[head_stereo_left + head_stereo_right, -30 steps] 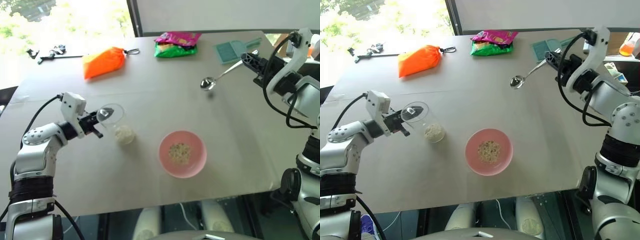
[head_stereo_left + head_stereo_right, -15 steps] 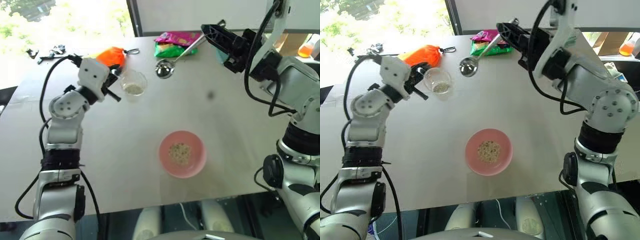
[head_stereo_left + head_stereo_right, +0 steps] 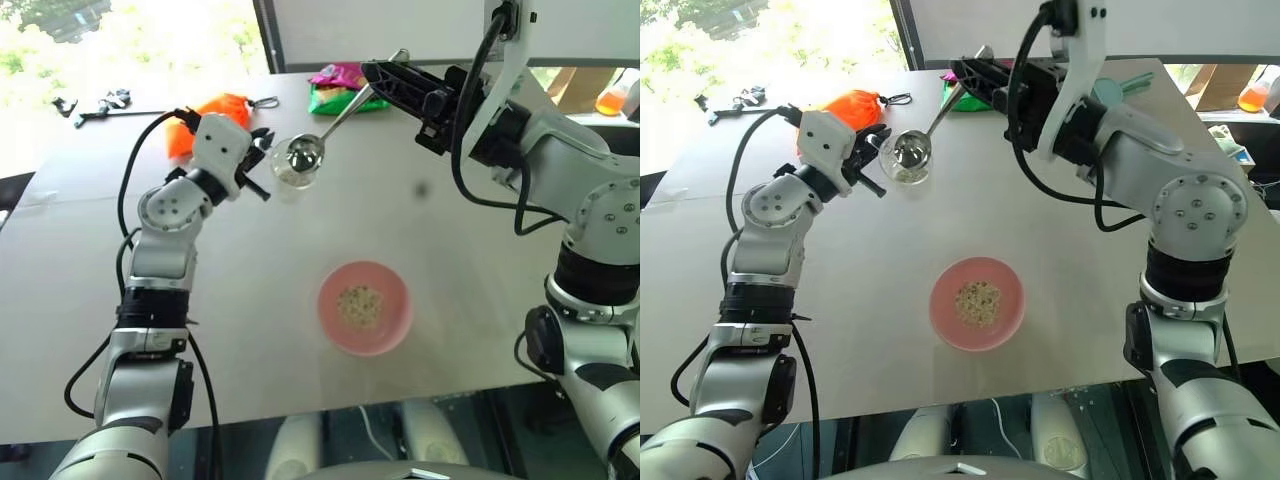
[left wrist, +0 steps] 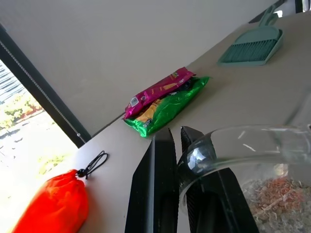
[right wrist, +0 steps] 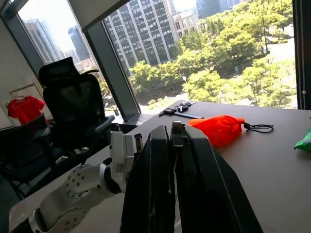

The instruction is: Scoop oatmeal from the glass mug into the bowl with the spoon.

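Observation:
My left gripper [image 3: 262, 168] is shut on the glass mug [image 3: 288, 172] and holds it up in the air over the table's back left part. Pale oatmeal [image 4: 277, 194] lies in the mug's bottom. The right gripper [image 3: 378, 78] is shut on the long handle of the silver spoon [image 3: 305, 155], whose oval bowl sits at the mug's mouth. Whether it touches the flakes I cannot tell. The pink bowl [image 3: 392, 325] rests on the table nearer the front, with a small heap of oatmeal [image 3: 360, 303] inside.
An orange drawstring bag [image 3: 215, 110] lies behind the mug. Pink and green snack packets [image 4: 165, 97] and a teal dustpan [image 4: 252, 46] are at the table's far edge. A black tool [image 3: 100, 103] sits at the back left corner.
The left arm lifted the mug off the table and carried it up and toward the centre. The right arm swung the spoon left until its bowl reached the mug's mouth.

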Tool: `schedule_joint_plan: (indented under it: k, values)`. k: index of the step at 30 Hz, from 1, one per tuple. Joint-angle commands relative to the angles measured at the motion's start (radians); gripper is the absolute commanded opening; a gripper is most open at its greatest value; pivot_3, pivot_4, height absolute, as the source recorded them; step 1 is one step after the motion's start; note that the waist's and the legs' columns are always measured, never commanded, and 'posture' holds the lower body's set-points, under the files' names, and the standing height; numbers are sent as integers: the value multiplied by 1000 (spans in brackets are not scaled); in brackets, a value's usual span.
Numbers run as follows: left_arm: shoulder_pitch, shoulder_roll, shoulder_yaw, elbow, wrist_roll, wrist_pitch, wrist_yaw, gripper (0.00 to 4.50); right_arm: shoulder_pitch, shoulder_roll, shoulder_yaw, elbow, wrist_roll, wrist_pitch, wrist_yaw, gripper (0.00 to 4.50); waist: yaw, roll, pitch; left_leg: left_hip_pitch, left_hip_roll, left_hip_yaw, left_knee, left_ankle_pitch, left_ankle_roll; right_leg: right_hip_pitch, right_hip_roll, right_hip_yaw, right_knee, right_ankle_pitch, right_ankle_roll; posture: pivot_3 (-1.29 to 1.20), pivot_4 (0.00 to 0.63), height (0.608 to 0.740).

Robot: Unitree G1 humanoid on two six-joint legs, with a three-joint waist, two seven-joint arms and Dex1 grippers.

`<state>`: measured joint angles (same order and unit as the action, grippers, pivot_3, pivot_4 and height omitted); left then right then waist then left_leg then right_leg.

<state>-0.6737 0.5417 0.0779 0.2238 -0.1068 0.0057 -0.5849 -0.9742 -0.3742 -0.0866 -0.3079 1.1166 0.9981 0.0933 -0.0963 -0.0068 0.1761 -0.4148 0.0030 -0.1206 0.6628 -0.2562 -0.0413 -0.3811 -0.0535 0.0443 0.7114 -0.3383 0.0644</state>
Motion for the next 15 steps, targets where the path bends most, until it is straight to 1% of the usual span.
schedule_joint_plan:
  k: [1, 2, 7, 12, 15]
  values:
    - [2, -10, 29, -122, -48, 36, 12, 46, -2, -25, 79, -47, -143, -68, 64, 0, -1, 0, 0, 0, 0, 0, 0, 0, 0, 0, 0, 0, 0, 0, 0, 0, 150, 740]
    - [5, -14, 29, -133, -51, 49, 16, 46, 0, -27, 95, -46, -171, -79, 75, 0, -1, 0, 0, 0, 0, 0, 0, 0, 0, 0, 0, 0, 0, 0, 0, 0, 150, 740]
    - [29, -50, 14, -217, -49, 113, 42, 46, 8, -82, 305, -31, -459, -215, 195, 0, 0, 0, 0, 0, 0, 0, 1, 0, 0, 0, 0, 0, 0, 0, 0, 0, 150, 740]
    - [50, -66, 4, -261, -37, 142, 55, 46, 25, -80, 383, -9, -602, -286, 267, 0, 0, 0, 0, 0, 0, -1, 2, 0, 0, 0, 0, 0, 1, 0, 0, 0, 150, 740]
    - [57, -73, -1, -266, -34, 148, 61, 46, 41, -81, 411, -11, -648, -304, 320, 0, 2, 0, 0, 0, 0, -1, 2, 0, 0, 0, 0, -1, 0, 0, 0, 0, 150, 740]
